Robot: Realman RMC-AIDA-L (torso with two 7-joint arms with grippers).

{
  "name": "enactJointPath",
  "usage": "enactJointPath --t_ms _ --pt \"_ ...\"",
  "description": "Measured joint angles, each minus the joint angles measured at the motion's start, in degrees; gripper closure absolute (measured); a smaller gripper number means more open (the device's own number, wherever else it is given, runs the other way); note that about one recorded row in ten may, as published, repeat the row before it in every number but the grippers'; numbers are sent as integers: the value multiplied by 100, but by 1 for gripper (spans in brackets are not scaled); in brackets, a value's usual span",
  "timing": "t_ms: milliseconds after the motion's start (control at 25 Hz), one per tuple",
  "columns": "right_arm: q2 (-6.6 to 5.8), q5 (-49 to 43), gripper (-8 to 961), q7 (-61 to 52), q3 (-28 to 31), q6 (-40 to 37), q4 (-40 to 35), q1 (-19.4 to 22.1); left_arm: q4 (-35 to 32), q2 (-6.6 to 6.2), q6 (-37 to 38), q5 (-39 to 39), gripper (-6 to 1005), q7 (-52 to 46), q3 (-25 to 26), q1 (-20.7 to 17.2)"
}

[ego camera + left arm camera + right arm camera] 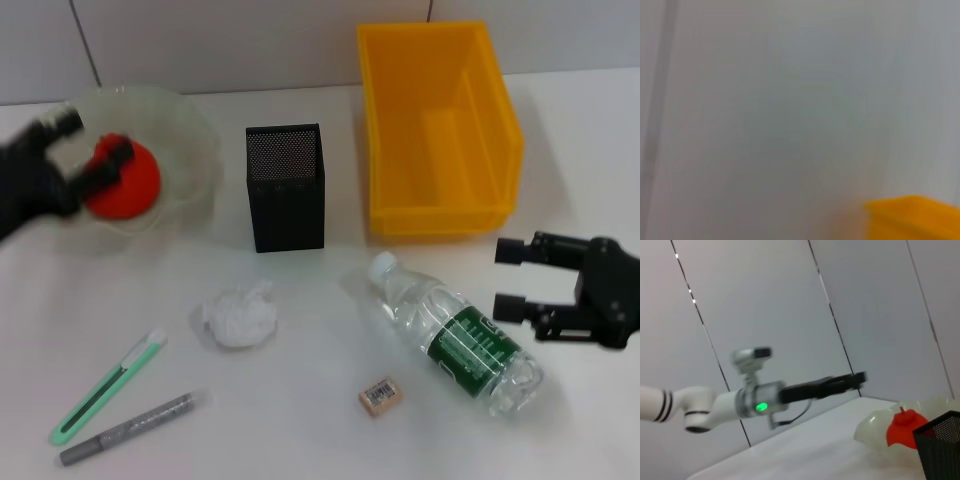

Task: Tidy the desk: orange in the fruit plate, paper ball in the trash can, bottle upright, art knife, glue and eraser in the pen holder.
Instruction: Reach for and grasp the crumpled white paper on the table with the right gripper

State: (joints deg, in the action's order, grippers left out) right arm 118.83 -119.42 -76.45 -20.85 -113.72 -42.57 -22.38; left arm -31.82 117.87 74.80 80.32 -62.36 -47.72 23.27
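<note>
Orange (125,182) is sitting in the fruit plate (190,130), which is where the task wants it, and my left hand (85,150) is hanging well above it and off to its left with its fingers apart. From the head view I am not clamping anything; I judge the fruit is resting on the dish, with no finger touching its skin. The right wrist view is showing the orange low in the plate's wavy bowl, with my left arm reaching in above it.

Next to the plate the pen holder (287,188) is standing upright, and beside that the trash can (440,125) is sitting with nothing visible inside. Nearer to me the paper ball (238,316) is lying in front of the pen holder, the art knife (105,388) and the glue (133,428) are lying side by side at an angle near the surface's (300,420) front edge, and the eraser (380,396) is lying just beside the bottle (455,335).

The bottle is lying on its side, cap pointing toward the pen holder. My right hand (512,279) is waiting close by its base, fingers apart and pointing level above the table.
</note>
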Motion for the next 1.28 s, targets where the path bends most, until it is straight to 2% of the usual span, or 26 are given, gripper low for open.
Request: enactJointPath --t_ms 40,120,200,280,320,360,400,440,480,600,640,720,760,880,920,960,1080,1280 --pt "11 3 168 -441 -39 -125 -368 -190 -12 -7 323 108 285 39 -1 -146" --pt "12 3 168 -671 -89 -163 -518 -297 -1 -4 991 342 202 315 -2 -573" --pt "2 -13 168 -1265 -403 -191 -845 -540 75 18 1271 435 203 650 -2 -865" --pt "-20 -26 168 -1996 -1194 -140 -1375 -843 236 46 1534 542 205 1187 -16 -1237" --pt "-20 -26 168 -1996 -1194 -140 -1375 -843 273 47 1581 562 206 1280 -32 -1303" --pt "-18 -32 168 -2224 -1518 -125 -1628 -926 346 44 1699 612 206 1479 -73 -1435" --pt "-11 -47 168 -2429 -1783 -97 -1858 -996 377 36 1790 654 207 1566 -115 -1515" --pt "9 -161 168 -2904 -2499 24 -2470 -1159 389 32 1856 712 208 1605 -144 -1566" --pt "17 -254 168 -3135 -2845 125 -2733 -1244 391 23 1931 799 208 1627 -169 -1633" --pt "19 -490 168 -3507 -3476 383 -3072 -1466 397 25 1993 988 210 1632 -165 -1717" --pt "19 -694 168 -3905 -3912 660 -3122 -1761 409 31 1985 1018 211 1634 -164 -1738" --pt "18 -756 168 -4163 -4076 807 -3045 -1921 437 36 1960 1027 213 1636 -173 -1755" --pt "18 -790 168 -4528 -4298 1026 -2890 -2132 437 36 1960 1027 213 1636 -173 -1755" --pt "24 -863 169 -5276 -4935 1583 -2717 -2411 483 38 1952 1029 214 1652 -175 -1772" --pt "26 -935 169 -5485 -5224 1821 -2712 -2473 483 38 1952 1029 215 1652 -175 -1772" --pt "34 -1172 169 -5782 -5781 2231 -2699 -2585 483 38 1952 1029 215 1652 -175 -1772" --pt "42 -1430 169 -5971 -6133 2539 -2604 -2715 552 41 1912 1035 215 1717 -194 -1741" --pt "73 -1559 169 -6236 -6552 3088 -1993 -3109 526 27 1923 1038 216 1681 -225 -1676"
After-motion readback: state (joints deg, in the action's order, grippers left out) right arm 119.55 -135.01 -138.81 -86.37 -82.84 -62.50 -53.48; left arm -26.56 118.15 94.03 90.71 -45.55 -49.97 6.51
